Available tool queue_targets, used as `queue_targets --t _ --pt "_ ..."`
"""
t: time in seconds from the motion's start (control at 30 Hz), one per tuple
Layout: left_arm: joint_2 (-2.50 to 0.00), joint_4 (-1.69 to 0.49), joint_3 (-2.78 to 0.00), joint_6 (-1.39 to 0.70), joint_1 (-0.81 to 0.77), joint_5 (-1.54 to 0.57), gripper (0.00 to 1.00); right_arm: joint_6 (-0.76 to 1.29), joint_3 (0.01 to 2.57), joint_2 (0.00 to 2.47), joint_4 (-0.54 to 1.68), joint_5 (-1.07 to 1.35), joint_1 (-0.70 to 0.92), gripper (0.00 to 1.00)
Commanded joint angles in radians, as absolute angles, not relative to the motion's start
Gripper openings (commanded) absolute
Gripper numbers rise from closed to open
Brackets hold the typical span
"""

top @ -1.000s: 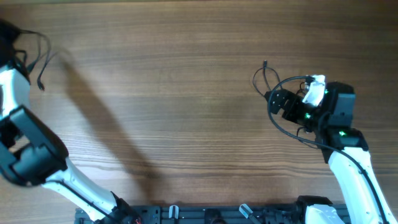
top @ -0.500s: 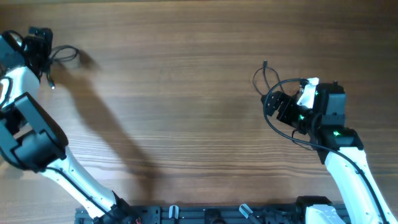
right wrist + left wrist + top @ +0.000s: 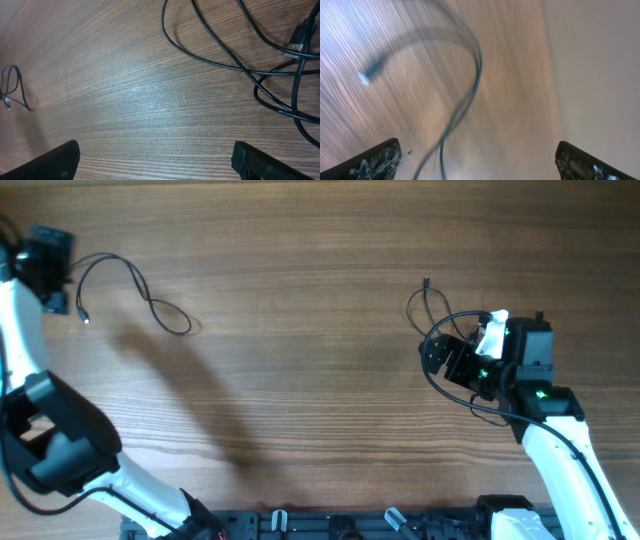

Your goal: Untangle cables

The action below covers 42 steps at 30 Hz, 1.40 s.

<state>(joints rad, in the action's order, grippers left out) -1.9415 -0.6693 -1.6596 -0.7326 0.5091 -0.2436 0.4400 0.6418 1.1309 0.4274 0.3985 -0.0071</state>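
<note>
Black and thin, the left-side cable (image 3: 148, 298) lies doubled back on itself in a narrow loop toward the far left of the wooden table (image 3: 300, 350). Its small plug end (image 3: 84, 317) glints pale against the grain. One end of the strand runs up to the left gripper (image 3: 477, 145), which hangs over that edge of the table. In the blurred left wrist view its fingers (image 3: 375, 162) stand wide apart at the bottom corners of the frame, open. The cable sweeps down between them, and whether it touches either finger cannot be told.

Well apart from it, across a broad stretch of bare wood, the right-side cable (image 3: 412, 308) rests in a few small loose loops, its tip (image 3: 426, 281) pointing away from the robot. The right gripper (image 3: 156, 147) sits just beside these loops, on the side nearer the robot's base, angled toward them. Its fingers (image 3: 265, 165) are also spread wide and hold nothing; only wood grain shows between them. The right wrist view has several black strands crossing at the upper right, one ending in a flat plug (image 3: 297, 41); which strands are the thin cable and which the arm's own cord is hard to tell. Far off at that view's left edge, a small dark loop of wire (image 3: 12, 85) lies on the table.
</note>
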Motion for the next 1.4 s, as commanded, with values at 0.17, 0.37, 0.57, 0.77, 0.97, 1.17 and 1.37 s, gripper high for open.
queue_targets --t 0.17,0.37,0.57,0.77,0.97,1.17,1.37 --pt "-1.981 -0.843 -1.650 -0.566 0.076 -0.162 0.04 0.418 0.639 1.122 0.432 0.376 -0.003 1.00" --pt "-2.097 -0.828 -1.555 -0.570 -0.027 0.117 0.04 0.419 0.639 1.122 0.466 0.327 -0.003 1.00" --pt "-2.142 -0.923 -1.498 -0.570 0.138 0.134 0.04 0.419 0.639 1.122 0.473 0.309 -0.003 1.00" --pt "-2.141 -0.871 -1.499 -0.588 0.376 0.141 0.04 0.419 0.639 1.122 0.472 0.305 -0.003 1.00" --pt "-2.144 -0.441 -1.499 -0.586 0.517 0.141 0.04 0.422 0.639 1.122 0.472 0.305 -0.003 1.00" --pt "-2.239 -0.096 -1.505 -0.580 0.525 0.208 0.04 0.466 0.639 1.122 0.472 0.305 -0.003 1.00" --pt "-2.263 -0.339 -1.855 -0.532 0.620 0.080 0.51 0.474 0.639 1.122 0.473 0.307 -0.003 1.00"
